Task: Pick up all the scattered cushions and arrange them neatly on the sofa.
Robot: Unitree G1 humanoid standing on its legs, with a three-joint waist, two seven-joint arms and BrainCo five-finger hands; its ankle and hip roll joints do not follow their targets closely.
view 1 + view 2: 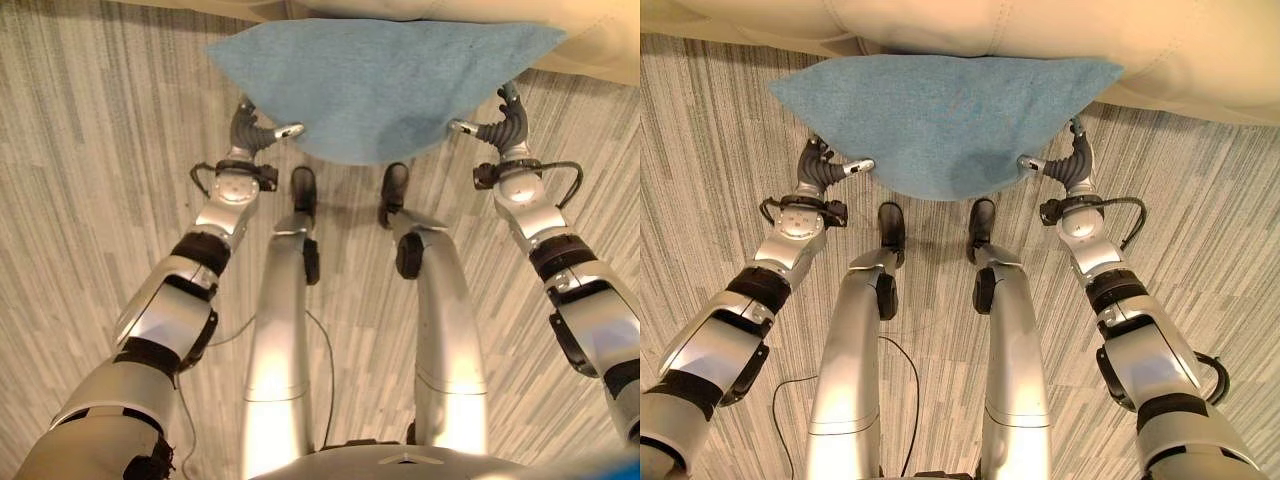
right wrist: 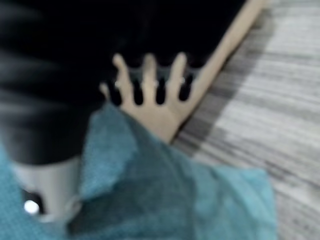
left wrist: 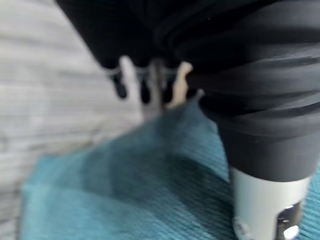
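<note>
A blue cushion (image 1: 380,85) is in front of me, its far edge against the cream sofa (image 1: 1040,30). My left hand (image 1: 252,130) is at the cushion's left underside and my right hand (image 1: 505,125) at its right underside, each thumb reaching in over the fabric. In the left wrist view the fingers (image 3: 127,75) stand straight past the cushion (image 3: 125,190). The right wrist view shows the same: straight fingers (image 2: 147,80) beyond the blue cloth (image 2: 165,200). The cushion is not yet held between the two open hands.
Grey striped carpet (image 1: 1200,250) covers the floor on both sides. The sofa's front runs across the whole far edge of the eye views.
</note>
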